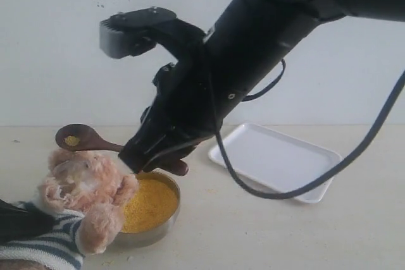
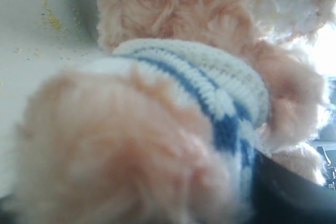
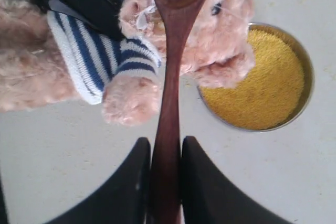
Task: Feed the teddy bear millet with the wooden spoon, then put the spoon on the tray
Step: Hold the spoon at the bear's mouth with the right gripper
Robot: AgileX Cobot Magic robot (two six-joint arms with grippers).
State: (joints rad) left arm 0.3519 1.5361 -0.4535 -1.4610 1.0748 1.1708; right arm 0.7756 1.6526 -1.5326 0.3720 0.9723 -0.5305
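Observation:
The teddy bear [image 1: 82,184] lies at the lower left in its striped shirt, head beside the metal bowl of millet [image 1: 150,203]. My right gripper [image 1: 142,156] reaches across and is shut on the handle of the wooden spoon [image 1: 85,138], whose bowl hangs just above the bear's head with a little millet [image 1: 72,140] in it. In the right wrist view both fingers clamp the spoon [image 3: 170,77] at the gripper [image 3: 166,148]. My left gripper [image 1: 19,219] holds the bear's body; fur and shirt [image 2: 173,77] fill its view. The white tray [image 1: 278,156] lies to the right.
The round metal bowl [image 3: 310,66] stands against the bear's arm. The right arm's black cable [image 1: 285,194] loops down in front of the tray. Loose yellow grains [image 2: 52,22] are scattered on the pale tabletop. A white wall stands behind.

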